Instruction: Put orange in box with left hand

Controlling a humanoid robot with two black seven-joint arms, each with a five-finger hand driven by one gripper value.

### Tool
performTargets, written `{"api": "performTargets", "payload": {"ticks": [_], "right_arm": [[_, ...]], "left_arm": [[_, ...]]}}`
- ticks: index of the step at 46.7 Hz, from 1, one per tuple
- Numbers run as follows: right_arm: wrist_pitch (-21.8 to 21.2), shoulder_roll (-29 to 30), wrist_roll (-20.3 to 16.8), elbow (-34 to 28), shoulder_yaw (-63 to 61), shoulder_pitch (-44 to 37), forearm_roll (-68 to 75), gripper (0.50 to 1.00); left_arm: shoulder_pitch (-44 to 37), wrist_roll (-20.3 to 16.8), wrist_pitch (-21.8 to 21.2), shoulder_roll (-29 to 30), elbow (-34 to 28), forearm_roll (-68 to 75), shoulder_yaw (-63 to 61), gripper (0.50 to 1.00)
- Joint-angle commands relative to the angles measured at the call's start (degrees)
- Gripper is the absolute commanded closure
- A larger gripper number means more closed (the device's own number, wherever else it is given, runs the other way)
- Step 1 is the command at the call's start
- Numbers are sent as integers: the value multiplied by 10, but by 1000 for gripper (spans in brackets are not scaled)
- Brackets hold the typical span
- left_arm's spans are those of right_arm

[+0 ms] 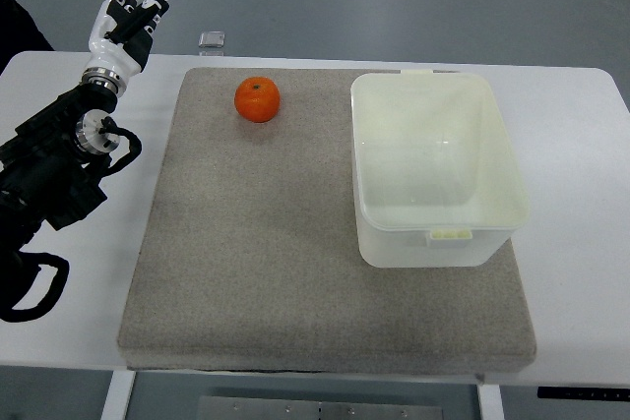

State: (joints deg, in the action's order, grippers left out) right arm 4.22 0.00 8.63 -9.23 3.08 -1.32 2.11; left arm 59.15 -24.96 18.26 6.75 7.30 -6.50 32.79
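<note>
The left robot hand (133, 9), fingers spread and empty, hovers at ten o'clock; the round orange (257, 99) may roll off the grey mat (246, 263) if nudged.

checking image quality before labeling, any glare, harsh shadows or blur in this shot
Top view: lighting is soft and even, and the orange casts only a faint shadow on the grey mat. The translucent box shows mild bright reflections inside, none blown out. The left hand, fingers spread, looks sharp, with no motion blur.
</note>
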Motion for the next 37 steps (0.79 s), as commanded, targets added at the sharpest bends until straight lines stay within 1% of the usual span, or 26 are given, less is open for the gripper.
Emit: {"api": "performTargets", "payload": {"ticks": [1,37], "right_arm": [[0,0,1,0,0,0,0,574],[0,0,0,0,0,0,0,574]], "left_arm": [[0,0,0,0,0,1,0,504],[3,0,-5,1,0,1,0,504]]}}
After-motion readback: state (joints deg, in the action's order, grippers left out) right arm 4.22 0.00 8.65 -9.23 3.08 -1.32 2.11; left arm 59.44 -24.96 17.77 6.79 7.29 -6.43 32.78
